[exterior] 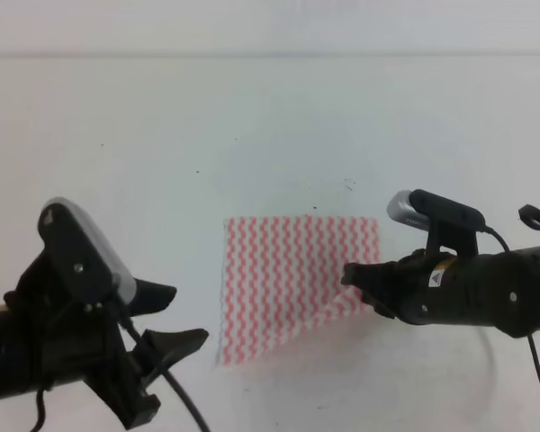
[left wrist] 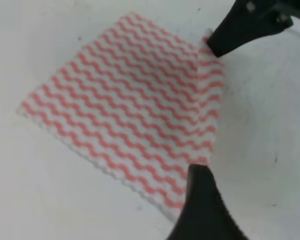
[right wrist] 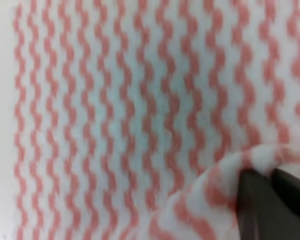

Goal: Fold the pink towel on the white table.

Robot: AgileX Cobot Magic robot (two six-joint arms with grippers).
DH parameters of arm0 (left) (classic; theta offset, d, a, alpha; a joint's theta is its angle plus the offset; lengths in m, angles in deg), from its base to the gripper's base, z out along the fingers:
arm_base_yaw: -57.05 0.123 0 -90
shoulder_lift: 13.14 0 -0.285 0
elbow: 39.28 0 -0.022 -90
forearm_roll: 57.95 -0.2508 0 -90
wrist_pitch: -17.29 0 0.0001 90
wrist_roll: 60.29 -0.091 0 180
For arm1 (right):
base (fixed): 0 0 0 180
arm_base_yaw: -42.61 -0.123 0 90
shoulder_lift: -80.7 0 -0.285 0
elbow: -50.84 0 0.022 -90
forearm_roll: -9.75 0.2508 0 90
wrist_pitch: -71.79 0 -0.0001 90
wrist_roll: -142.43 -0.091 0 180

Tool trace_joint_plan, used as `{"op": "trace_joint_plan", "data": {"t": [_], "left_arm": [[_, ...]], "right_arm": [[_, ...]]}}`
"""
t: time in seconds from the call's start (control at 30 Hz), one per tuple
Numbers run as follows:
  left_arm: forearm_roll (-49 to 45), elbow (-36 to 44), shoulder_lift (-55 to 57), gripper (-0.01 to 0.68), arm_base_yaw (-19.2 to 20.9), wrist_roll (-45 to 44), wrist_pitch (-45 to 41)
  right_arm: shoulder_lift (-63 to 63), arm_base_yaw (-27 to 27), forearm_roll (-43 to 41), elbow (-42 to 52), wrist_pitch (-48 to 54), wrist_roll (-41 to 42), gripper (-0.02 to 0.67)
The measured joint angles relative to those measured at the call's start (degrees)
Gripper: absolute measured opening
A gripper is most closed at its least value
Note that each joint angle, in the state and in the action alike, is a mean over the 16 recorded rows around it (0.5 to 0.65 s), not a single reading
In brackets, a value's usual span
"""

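Thin rectangular pink-and-white zigzag-striped cloth towel: flat on plain white counter, centre; likely light, limp, best taken at corners. Right gripper jaws clenched on its lifted near-right corner. Left gripper jaws released, just beside.

pink towel flat on white table, right corner lifted

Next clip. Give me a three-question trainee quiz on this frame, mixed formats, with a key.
1. True or false: the left end effector is gripping the pink towel.
2. Which part of the towel does the right end effector pinch? A) far left corner B) right edge, toward the near corner C) centre
3. Fill in: the towel lies on the white ____.

Key: 1. False; it sits open, off the towel's near left corner. 2. B; the cloth there is lifted and bunched. 3. table.
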Motion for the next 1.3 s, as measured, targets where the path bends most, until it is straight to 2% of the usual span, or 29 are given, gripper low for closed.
{"op": "trace_joint_plan", "data": {"t": [0.17,0.37,0.63,0.97,1.3], "left_arm": [[3.11,-0.03,2.27,0.414,-0.09,-6.99,0.05],[5.62,-0.09,7.24,0.418,-1.29,-17.16,0.95],[6.53,-0.1,15.01,0.419,-5.89,-27.33,7.77],[8.67,-0.94,22.96,0.42,-10.8,-32.62,18.22],[11.03,-2.82,28.37,0.419,-11.31,-34.81,20.53]], "right_arm": [[0.65,0.0,0.0,0.0,-1.02,0.0,-0.016],[0.81,0.0,0.0,0.0,-2.21,-0.02,-0.016],[0.81,0.0,0.0,0.0,-3.29,-0.02,-0.016],[0.81,0.0,-0.33,0.0,-3.83,-0.02,-0.016],[0.81,0.0,-1.21,0.01,-3.76,-0.02,-0.016]]}}
